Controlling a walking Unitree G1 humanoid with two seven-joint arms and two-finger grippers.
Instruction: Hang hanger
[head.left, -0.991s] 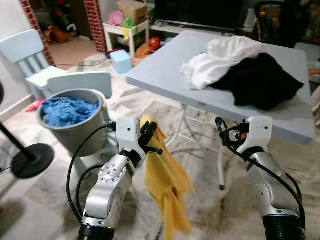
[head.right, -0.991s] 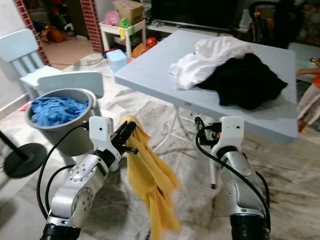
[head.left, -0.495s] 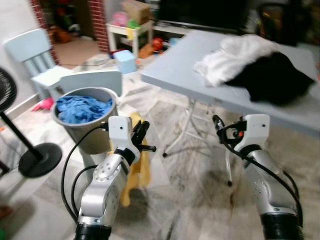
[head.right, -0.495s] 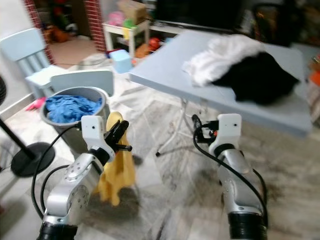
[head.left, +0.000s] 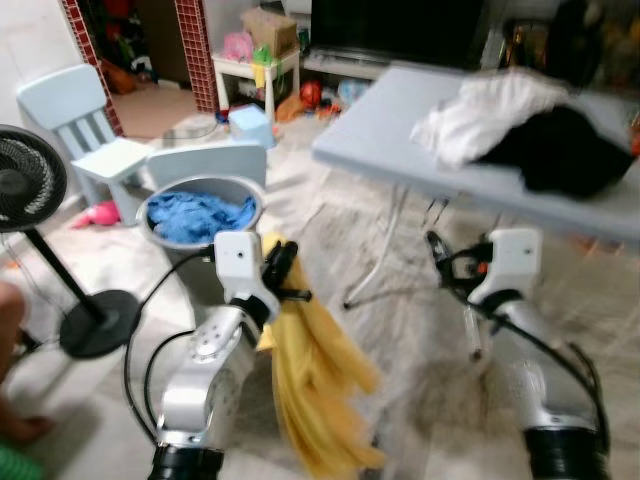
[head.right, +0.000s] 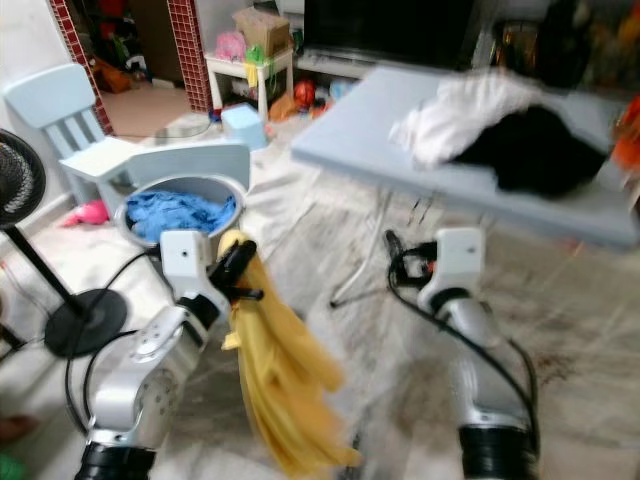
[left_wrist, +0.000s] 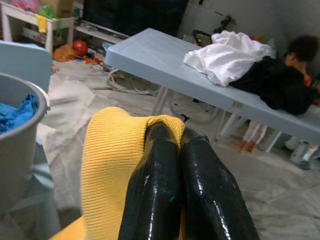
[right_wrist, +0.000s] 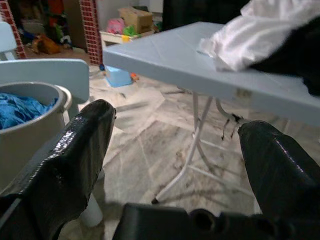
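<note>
Hanger not seen; the left gripper (head.left: 283, 280) is clamped on a yellow garment (head.left: 318, 385), mid-carry. Right gripper (right_wrist: 175, 150) gapes empty. Next: find a rail

Both eye views are smeared by motion. The yellow cloth (head.left: 315, 380) blurs toward its lower end, and the clothes (head.left: 520, 130) on the table (head.left: 400, 140) look like perhaps two garments, edges unclear.

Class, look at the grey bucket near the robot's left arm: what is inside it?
Crumpled blue cloth fills the top of the grey bucket. Whatever lies beneath that cloth is covered, so the bucket's bottom cannot be seen.
</note>
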